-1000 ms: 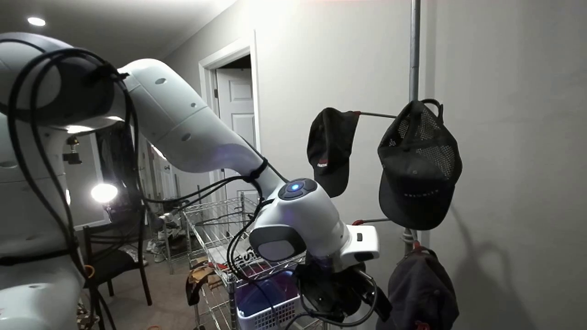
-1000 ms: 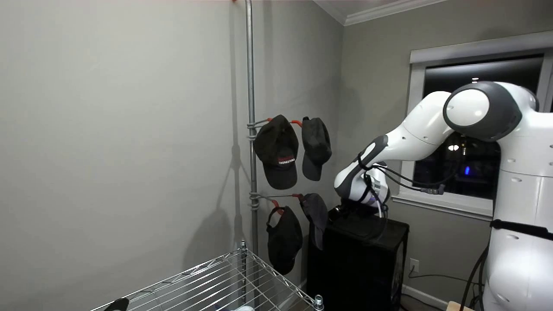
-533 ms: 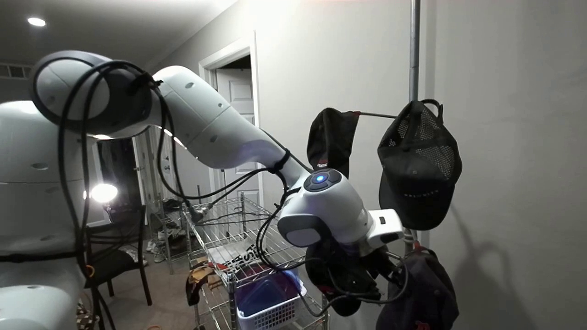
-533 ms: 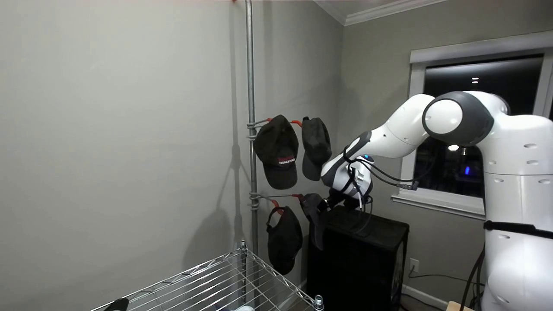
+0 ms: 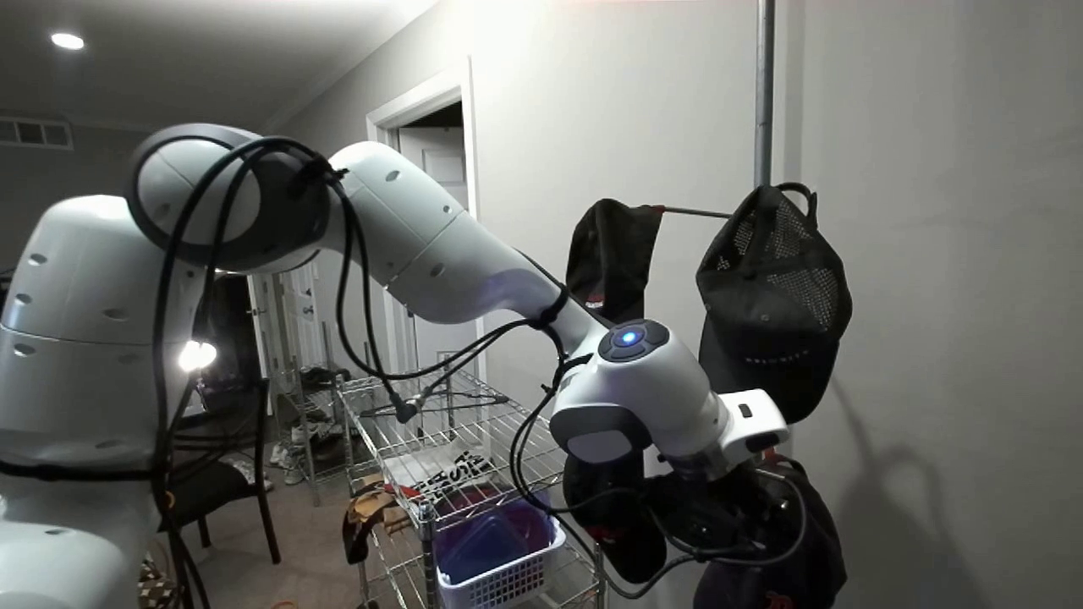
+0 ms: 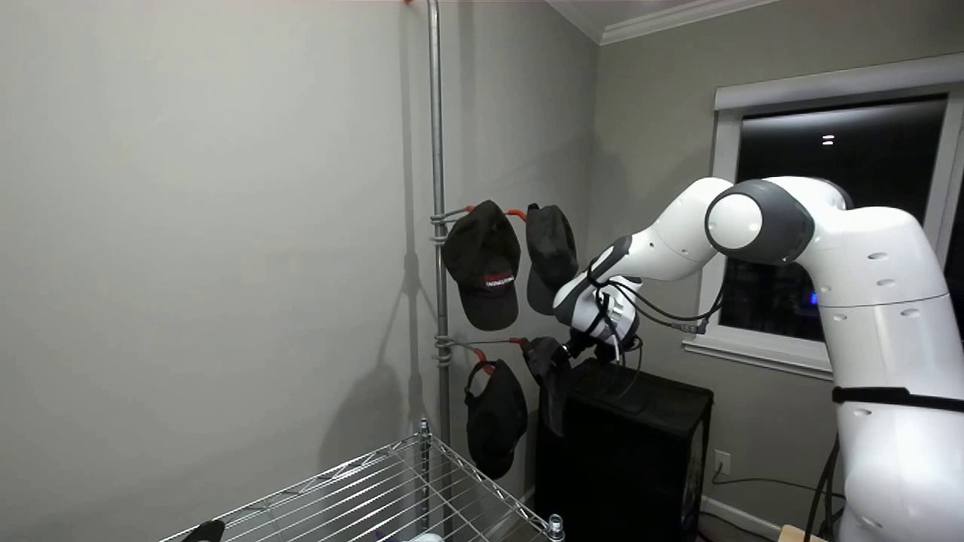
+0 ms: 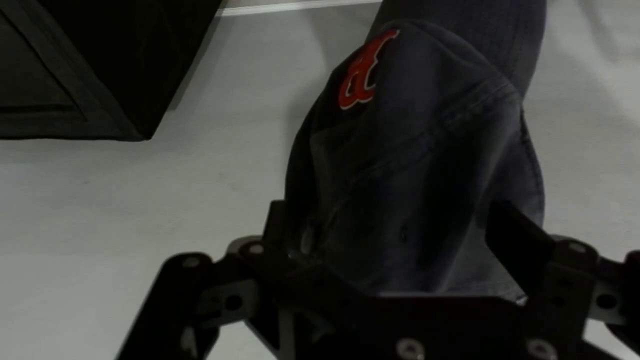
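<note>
A dark grey cap with a red letter (image 7: 435, 125) hangs in front of my gripper (image 7: 395, 220) in the wrist view. The jaws stand wide, one finger (image 7: 520, 240) to each side of the cap's lower part in that view. Whether either finger touches the cloth I cannot tell. In both exterior views the same grey cap (image 5: 795, 567) (image 6: 556, 391) is partly covered by the gripper or lies close beside it. Other black caps hang nearby: a mesh-backed one (image 5: 778, 330) above, one with a small red logo (image 6: 486, 271), and a lower one (image 6: 497, 421).
A metal pole (image 6: 437, 128) carries the hooks with red tips (image 6: 517, 214). Near it stand a wire shelf (image 6: 361, 482) and a black cabinet (image 6: 617, 459). A white basket (image 5: 503, 584) sits on the shelf's lower level. Loose cables (image 5: 533, 507) loop along the arm.
The arm has travelled toward the grey cap, rightward in one exterior picture and leftward in the other. The gripper now overlaps that cap, and more of a lower black cap shows behind it.
</note>
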You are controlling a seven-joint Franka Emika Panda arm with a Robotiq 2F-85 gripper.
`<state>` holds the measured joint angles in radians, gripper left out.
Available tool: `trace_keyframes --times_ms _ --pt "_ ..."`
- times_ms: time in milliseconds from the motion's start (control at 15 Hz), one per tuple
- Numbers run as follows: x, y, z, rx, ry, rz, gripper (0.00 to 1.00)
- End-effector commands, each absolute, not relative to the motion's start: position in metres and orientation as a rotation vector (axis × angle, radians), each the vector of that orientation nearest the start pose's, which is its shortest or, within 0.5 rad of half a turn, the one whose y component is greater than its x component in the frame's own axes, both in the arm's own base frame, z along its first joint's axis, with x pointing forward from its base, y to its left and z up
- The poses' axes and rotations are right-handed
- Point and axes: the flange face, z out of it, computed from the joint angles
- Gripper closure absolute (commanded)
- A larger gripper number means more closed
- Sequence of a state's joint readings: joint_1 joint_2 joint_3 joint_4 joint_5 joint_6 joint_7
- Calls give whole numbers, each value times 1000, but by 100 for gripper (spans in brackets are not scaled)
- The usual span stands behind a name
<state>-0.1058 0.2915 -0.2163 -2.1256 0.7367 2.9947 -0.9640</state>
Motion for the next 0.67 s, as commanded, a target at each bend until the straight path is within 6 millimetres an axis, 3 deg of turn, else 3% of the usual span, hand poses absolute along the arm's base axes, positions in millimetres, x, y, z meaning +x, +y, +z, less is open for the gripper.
trace_keyframes --times_ms 0,600 --pt "570 -239 328 -3129 -27 -989 26" --pt "575 -234 325 -3112 -72 -991 86"
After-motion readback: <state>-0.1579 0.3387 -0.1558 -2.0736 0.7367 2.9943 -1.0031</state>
